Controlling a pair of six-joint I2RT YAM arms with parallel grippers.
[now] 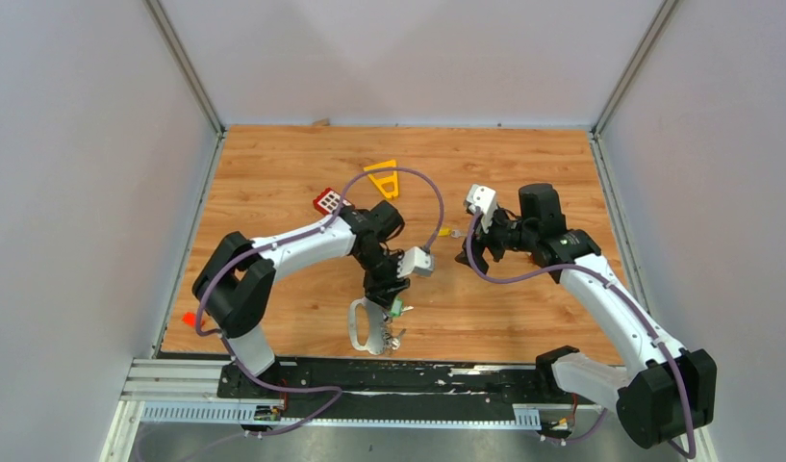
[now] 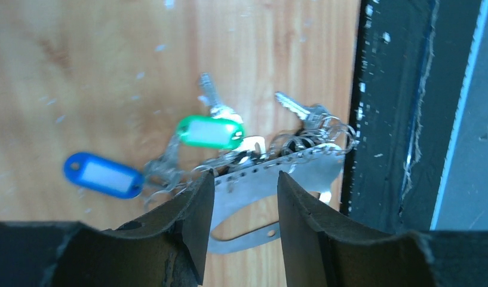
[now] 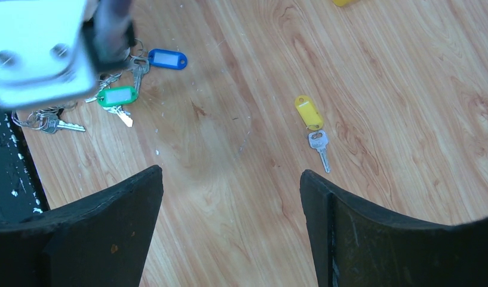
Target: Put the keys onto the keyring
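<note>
1. The wooden tabletop (image 1: 273, 173) is boxed in by plain grey walls (image 1: 398, 58), with a black rail (image 1: 466, 373) along its near edge.
2. The keyring (image 2: 304, 167) lies beside that rail, with the green-tagged key (image 2: 208, 131) and blue-tagged key (image 2: 104, 175) bunched against it.
3. The left gripper (image 2: 244, 179) has its jaws apart, hovering above the keyring.
4. The right gripper (image 3: 230, 176) is spread wide and empty above the lone yellow-tagged key (image 3: 318, 143).

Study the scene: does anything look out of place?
Yes. The yellow-tagged key lies alone, well apart from the other keys, which cluster at the keyring by the near edge. It looks like a stray that is not yet gathered. Nothing looks spilled or damaged.
</note>
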